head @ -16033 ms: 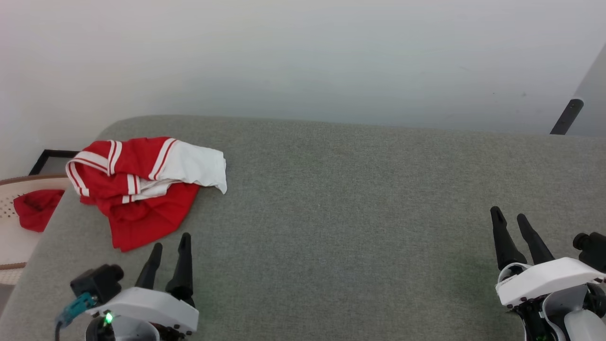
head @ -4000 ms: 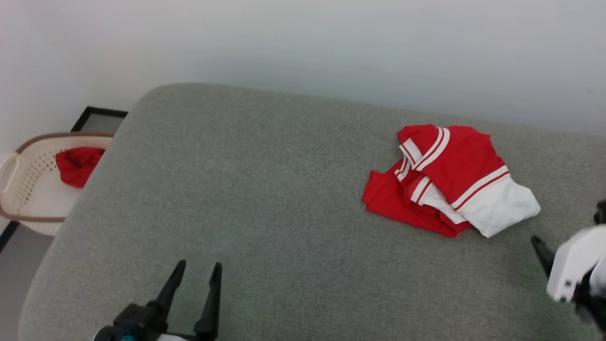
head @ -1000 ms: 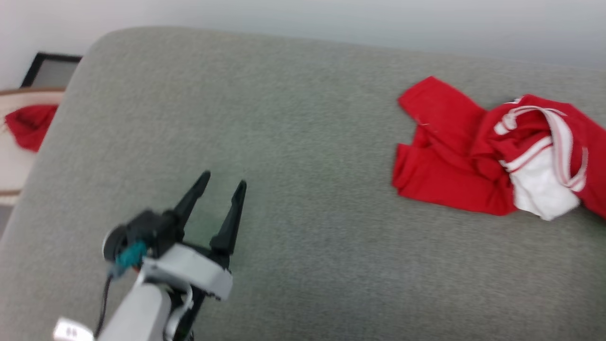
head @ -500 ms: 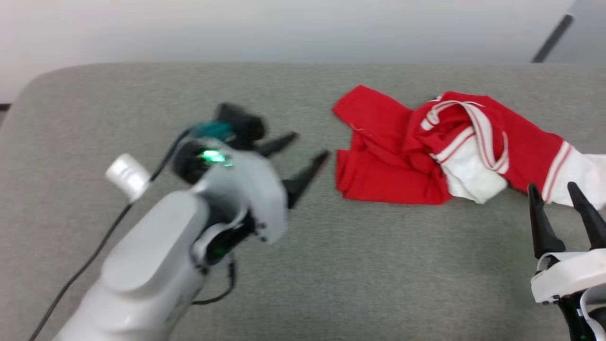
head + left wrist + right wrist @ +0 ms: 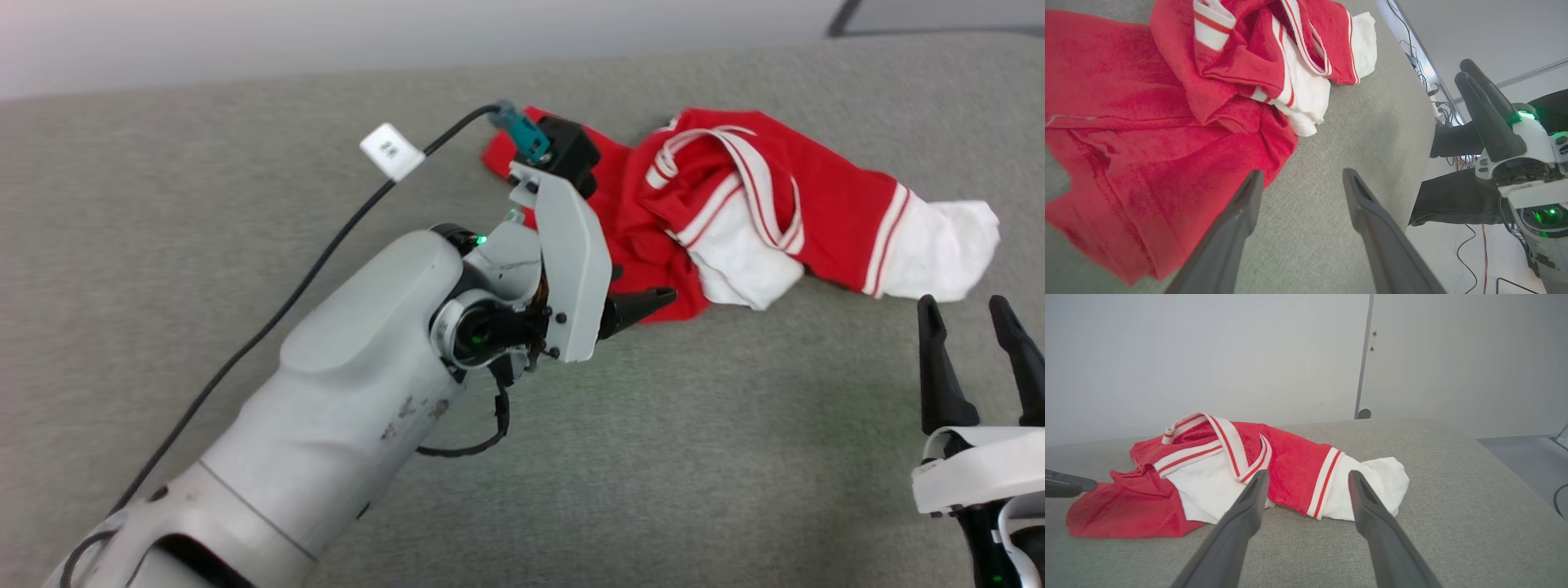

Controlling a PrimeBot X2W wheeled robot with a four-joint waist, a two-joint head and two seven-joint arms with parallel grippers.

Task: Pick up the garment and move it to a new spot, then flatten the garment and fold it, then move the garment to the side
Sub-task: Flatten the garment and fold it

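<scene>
Head view — garment [image 5: 833,192] lies crumpled on grey cushion [image 5: 163,204]

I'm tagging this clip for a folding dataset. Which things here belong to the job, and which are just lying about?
Job: the garment, crumpled on the grey cushion; left gripper, open at its red edge; right gripper, open, short of the white sleeve.
Lying about: white tag on the arm's cable; floor cables beside the cushion.
</scene>
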